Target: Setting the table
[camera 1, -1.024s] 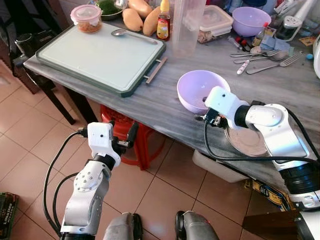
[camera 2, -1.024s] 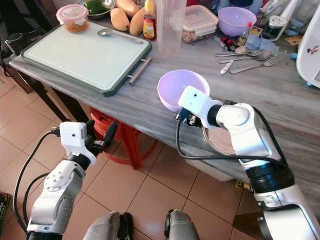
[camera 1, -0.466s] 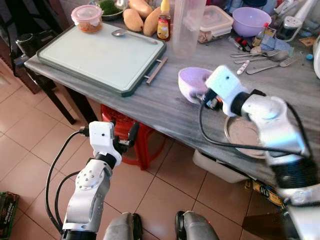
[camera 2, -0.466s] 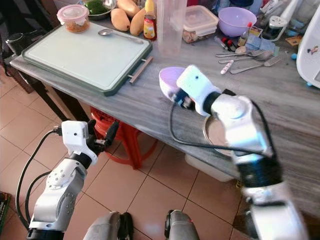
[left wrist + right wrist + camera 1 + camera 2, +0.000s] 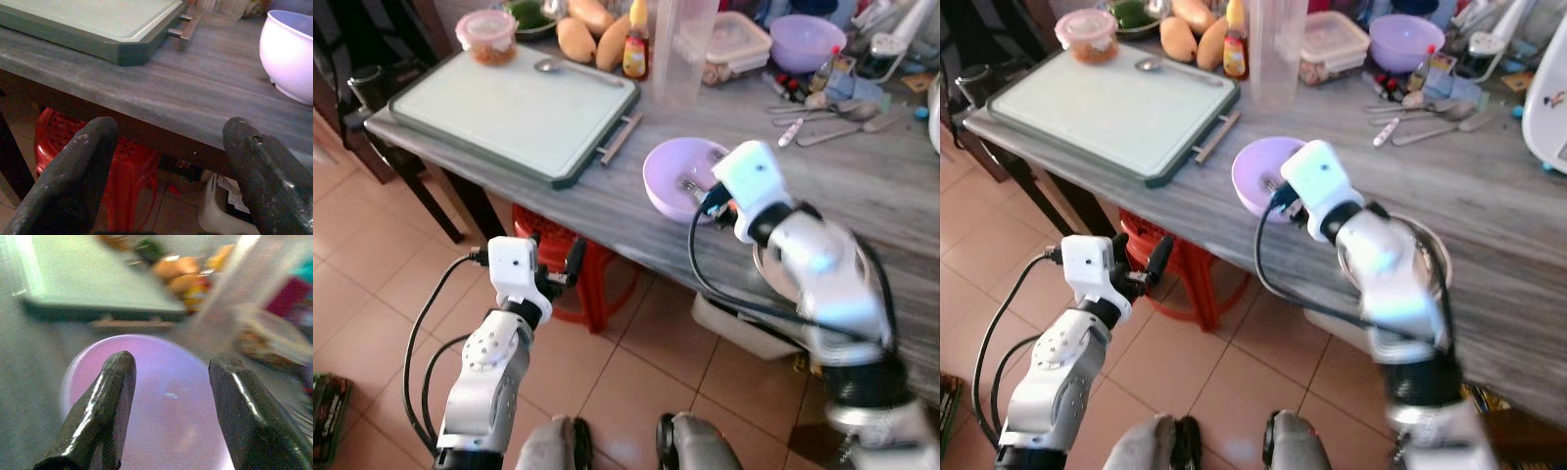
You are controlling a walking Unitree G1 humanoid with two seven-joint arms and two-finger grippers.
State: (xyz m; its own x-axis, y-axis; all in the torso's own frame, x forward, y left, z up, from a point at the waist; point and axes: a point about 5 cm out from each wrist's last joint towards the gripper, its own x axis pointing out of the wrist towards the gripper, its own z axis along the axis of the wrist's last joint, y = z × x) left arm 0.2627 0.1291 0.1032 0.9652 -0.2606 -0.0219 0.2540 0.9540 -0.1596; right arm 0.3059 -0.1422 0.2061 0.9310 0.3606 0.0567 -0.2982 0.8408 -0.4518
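A light purple bowl (image 5: 668,174) stands upright on the grey wooden table (image 5: 607,206), near its front edge. My right gripper (image 5: 691,186) reaches over the bowl's rim, and the right wrist view shows its fingers (image 5: 105,416) open above the bowl's inside (image 5: 168,377), holding nothing. The right arm is blurred. Behind that arm, a round metal plate (image 5: 1433,257) lies on the table, mostly covered. My left gripper (image 5: 565,272) is held open in front of the table edge, nothing between its fingers (image 5: 73,176); the bowl (image 5: 291,54) is ahead of it.
A green cutting board (image 5: 514,108) with a spoon (image 5: 548,66) lies at the back left. A clear pitcher (image 5: 680,44), a second purple bowl (image 5: 808,39), loose forks and spoons (image 5: 832,110) and food containers crowd the back. A red stool (image 5: 543,240) stands under the table.
The bowl, held tilted by the right gripper a second ago, now sits flat on the table a little further left. The right gripper has opened over it. The left arm has hardly moved.
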